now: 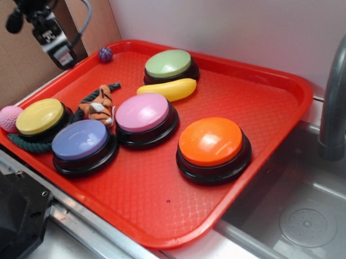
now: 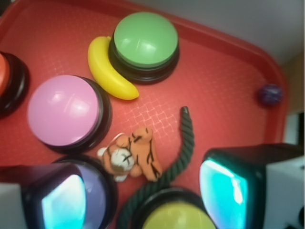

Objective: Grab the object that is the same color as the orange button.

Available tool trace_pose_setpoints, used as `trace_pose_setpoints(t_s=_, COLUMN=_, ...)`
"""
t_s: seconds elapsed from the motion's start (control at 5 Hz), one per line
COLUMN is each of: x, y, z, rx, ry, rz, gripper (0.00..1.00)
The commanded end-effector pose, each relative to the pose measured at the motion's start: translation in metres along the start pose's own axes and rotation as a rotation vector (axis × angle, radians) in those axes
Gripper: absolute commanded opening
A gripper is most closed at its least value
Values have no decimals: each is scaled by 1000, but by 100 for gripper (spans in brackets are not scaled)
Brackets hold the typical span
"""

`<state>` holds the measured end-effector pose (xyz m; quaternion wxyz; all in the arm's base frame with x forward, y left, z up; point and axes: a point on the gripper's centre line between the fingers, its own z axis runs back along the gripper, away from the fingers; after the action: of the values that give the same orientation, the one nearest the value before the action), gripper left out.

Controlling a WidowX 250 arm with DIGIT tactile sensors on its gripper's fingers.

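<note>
One wide-open gripper [image 2: 143,195] hung above the plush tiger [image 2: 133,155], which crowding purple button [image 2: 95,193] and rope [image 2: 183,148] might foul.

Carrier: red tray [image 1: 166,217] beside a sink [image 1: 293,204].
Buttons on tray: orange [image 1: 211,142], pink [image 1: 142,112], purple [image 1: 81,140], yellow [image 1: 40,116], green [image 1: 168,64].
Others on tray: tiger [image 1: 102,105], banana [image 1: 168,90], rope [image 1: 29,146], purple ball [image 1: 104,54].
</note>
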<state>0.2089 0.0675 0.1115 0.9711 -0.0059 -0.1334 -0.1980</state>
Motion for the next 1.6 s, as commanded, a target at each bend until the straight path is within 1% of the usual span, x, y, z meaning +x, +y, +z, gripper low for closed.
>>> trace_pose_setpoints(t_s=0.0, x=18, y=9, z=-36, rx=-24, ry=-54, rz=-154, gripper=100)
trace_pose_setpoints(t_s=0.2, x=19, y=7, z=-47, rx=-55, ry=-30, rz=-190, gripper=100)
trace_pose_setpoints(t_s=0.4, x=17, y=2, z=-59, rx=-107, ry=-29, rz=-219, gripper=100)
trace_pose_setpoints(t_s=0.6, x=10, y=4, z=-67, rx=-139, ry=-16, rz=-204, gripper=100)
trace_pose_setpoints(t_s=0.8, x=8, y=5, z=-75, rx=-161, ry=-20, rz=-193, gripper=100)
trace_pose_setpoints(t_s=1.0, x=1, y=9, z=-81, rx=-175, ry=-9, rz=-153, gripper=100)
trace_pose_setpoints(t_s=1.2, x=-4, y=13, z=-83, rx=-175, ry=-6, rz=-112, gripper=4)
trace_pose_setpoints(t_s=1.4, x=-6, y=15, z=-83, rx=-179, ry=0, rz=-85, gripper=0)
